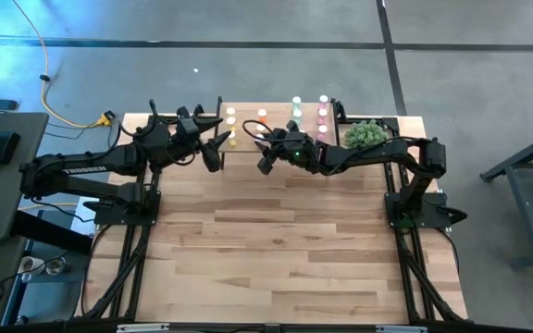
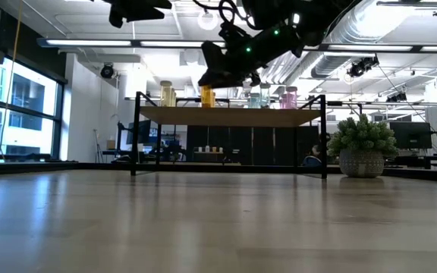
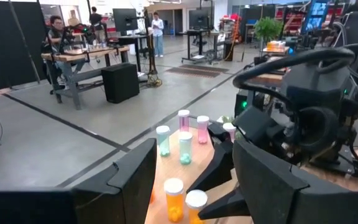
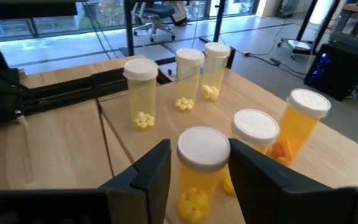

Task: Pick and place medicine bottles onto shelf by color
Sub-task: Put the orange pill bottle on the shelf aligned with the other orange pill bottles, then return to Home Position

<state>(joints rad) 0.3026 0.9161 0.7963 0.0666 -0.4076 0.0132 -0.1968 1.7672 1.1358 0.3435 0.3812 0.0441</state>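
Your left gripper [image 1: 218, 139] hovers open, empty, beside the raised light-wood shelf's [image 2: 226, 116] left edge. Your right gripper [image 4: 194, 168], fingers parted, straddles an orange white-capped medicine bottle [image 4: 199, 171] standing on the shelf. Wooden tabletop [image 1: 285, 240]; grey floor [image 1: 248, 69].
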